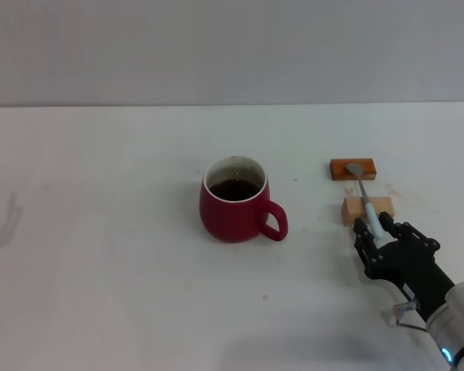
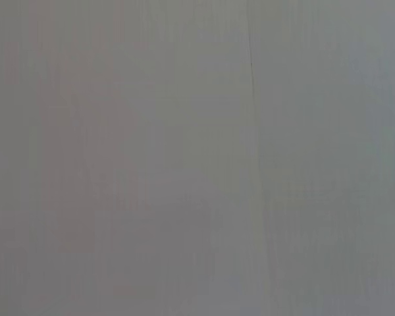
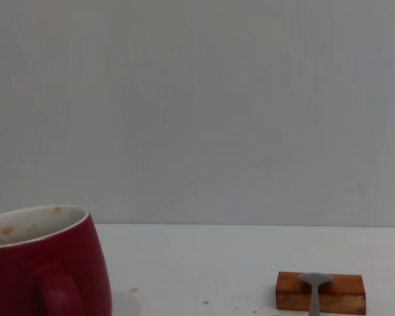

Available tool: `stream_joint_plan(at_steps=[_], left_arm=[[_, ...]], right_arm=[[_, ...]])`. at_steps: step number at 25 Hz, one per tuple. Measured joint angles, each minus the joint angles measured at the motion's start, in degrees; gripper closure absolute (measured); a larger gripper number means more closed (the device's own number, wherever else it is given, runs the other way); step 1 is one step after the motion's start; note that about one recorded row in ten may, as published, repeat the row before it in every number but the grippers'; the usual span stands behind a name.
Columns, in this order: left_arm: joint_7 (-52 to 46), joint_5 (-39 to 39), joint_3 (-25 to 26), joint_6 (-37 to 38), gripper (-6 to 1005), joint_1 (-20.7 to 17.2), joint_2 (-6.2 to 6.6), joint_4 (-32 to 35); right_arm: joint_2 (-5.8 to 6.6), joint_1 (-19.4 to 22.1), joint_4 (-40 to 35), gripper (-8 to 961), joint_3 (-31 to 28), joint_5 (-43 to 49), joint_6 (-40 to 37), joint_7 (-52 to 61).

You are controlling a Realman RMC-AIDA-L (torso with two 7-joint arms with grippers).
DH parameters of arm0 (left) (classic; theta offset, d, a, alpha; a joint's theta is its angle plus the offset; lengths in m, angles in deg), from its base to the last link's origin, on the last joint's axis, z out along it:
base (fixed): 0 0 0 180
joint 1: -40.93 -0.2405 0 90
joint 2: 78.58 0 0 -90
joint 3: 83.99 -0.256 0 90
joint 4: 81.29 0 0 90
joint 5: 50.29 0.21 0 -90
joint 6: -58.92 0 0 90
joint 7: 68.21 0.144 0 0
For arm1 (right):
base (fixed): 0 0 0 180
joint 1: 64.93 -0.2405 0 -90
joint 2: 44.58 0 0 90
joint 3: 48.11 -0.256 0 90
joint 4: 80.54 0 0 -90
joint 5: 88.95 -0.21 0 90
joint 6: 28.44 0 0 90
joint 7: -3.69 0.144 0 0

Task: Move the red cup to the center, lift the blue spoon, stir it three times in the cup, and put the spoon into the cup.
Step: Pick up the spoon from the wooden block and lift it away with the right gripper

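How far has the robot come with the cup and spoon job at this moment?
The red cup already stands near the middle of the table, holding a dark liquid. In hand: the right gripper is at the blue spoon's handle, while the spoon lies across the orange-brown block and the pale block. Lifting, three stirs and leaving the spoon in the cup remain.

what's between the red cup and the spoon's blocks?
Nothing: in the head view, bare white table separates the red cup from the orange-brown block and pale block carrying the blue spoon.
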Motion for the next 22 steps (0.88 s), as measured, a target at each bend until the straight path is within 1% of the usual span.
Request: stream_joint_plan(at_steps=[9,16,18,22], left_arm=[[0.0,0.0,0.0,0.0,149,0.0,0.0,0.0],[0.0,0.0,0.0,0.0,150,0.0,0.0,0.0],[0.0,0.0,0.0,0.0,150,0.0,0.0,0.0],[0.0,0.0,0.0,0.0,150,0.0,0.0,0.0]], right_arm=[[0.02,-0.2,-0.1,572,0.0,-0.1,0.2,0.0],[-0.12,-0.1,0.5,589,-0.7,-0.3,2.0,0.5],[-0.14,-0.1,0.7,792,-0.5,-0.3,1.7,0.4],[-0.13,0.1,0.9,803,-0.2,-0.3,1.3,0.3]])
